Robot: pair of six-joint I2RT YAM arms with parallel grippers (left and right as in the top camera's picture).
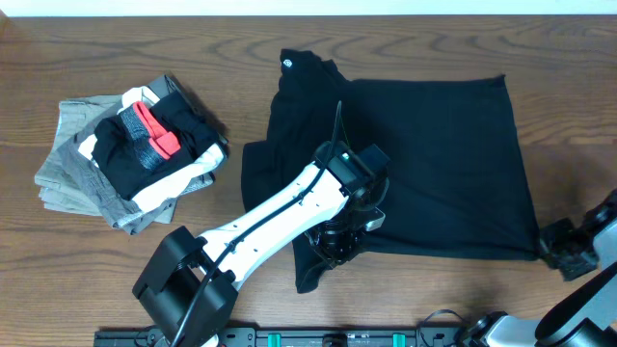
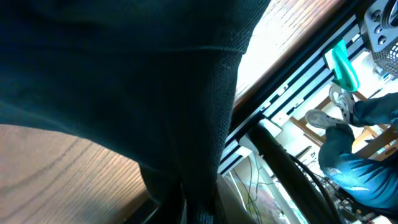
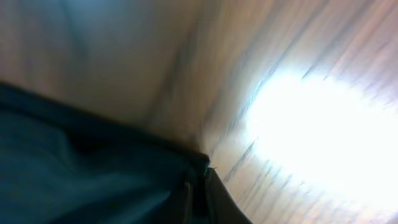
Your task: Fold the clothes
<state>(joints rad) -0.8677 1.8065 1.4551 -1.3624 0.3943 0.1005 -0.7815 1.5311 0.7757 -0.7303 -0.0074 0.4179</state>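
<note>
The black T-shirt (image 1: 434,154) lies partly spread on the wooden table, its small white neck label (image 1: 290,64) at the far left corner. My left gripper (image 1: 337,243) is over the shirt's near left part, shut on a bunch of its fabric. In the left wrist view the fabric (image 2: 124,74) hangs from the jaws (image 2: 199,214) above the wood. My right gripper (image 1: 551,249) is at the shirt's near right corner. In the blurred right wrist view the jaws (image 3: 199,186) are shut on that corner of the fabric (image 3: 81,168).
A stack of folded gray and white garments (image 1: 72,164) sits at the left, with a smaller black piece with a red patch (image 1: 154,130) on top. A black rail (image 1: 337,337) runs along the table's near edge.
</note>
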